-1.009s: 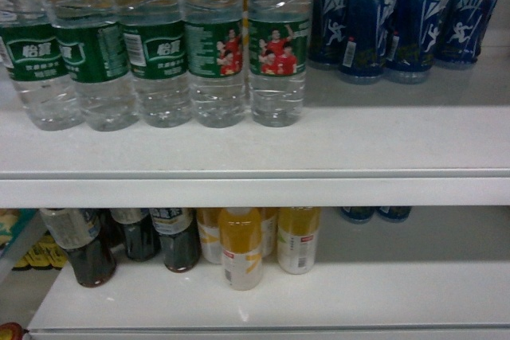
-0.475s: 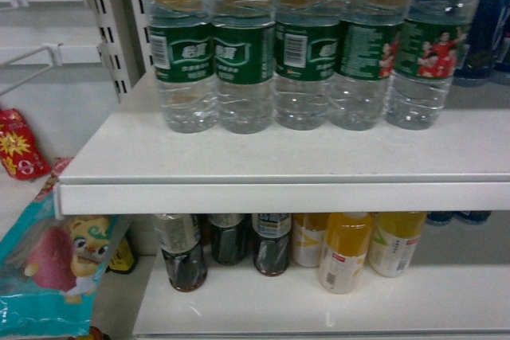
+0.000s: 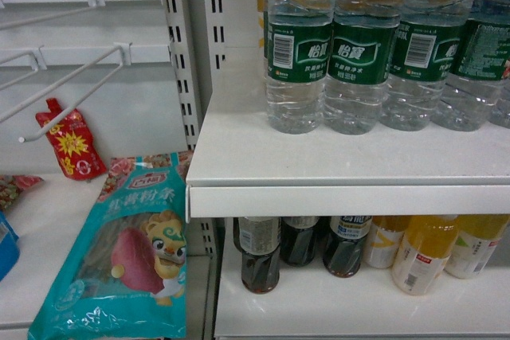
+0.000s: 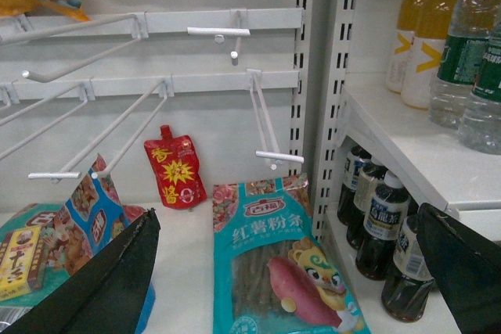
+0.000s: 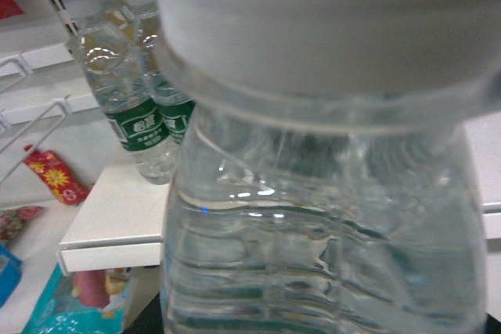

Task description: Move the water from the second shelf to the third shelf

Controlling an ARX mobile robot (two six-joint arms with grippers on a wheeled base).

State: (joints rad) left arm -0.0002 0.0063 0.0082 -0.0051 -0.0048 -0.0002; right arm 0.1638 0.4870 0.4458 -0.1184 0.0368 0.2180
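Note:
A clear ribbed water bottle [image 5: 321, 232] with a white cap [image 5: 329, 21] fills the right wrist view, sitting within my right gripper, whose fingers are hidden behind it. Several more water bottles [image 3: 299, 45] with green labels stand in a row on the white upper shelf [image 3: 335, 165]; they also show in the right wrist view [image 5: 133, 115] and the left wrist view [image 4: 462, 60]. My left gripper [image 4: 288, 210] is open and holds nothing, facing the bay with a teal snack bag [image 4: 286, 271]. Neither gripper shows in the head view.
Dark tea bottles [image 3: 259, 260] and yellow drink bottles [image 3: 422, 256] stand on the lower shelf. To the left is a bay with white wire hooks [image 3: 72, 89], a red pouch [image 3: 70, 145] and the teal bag [image 3: 127, 252]. A slotted upright [image 3: 179, 61] divides the two bays.
The head view has swung left: the bottle shelves slid to the right of the picture, and the hook bay with the snack bags came into sight.

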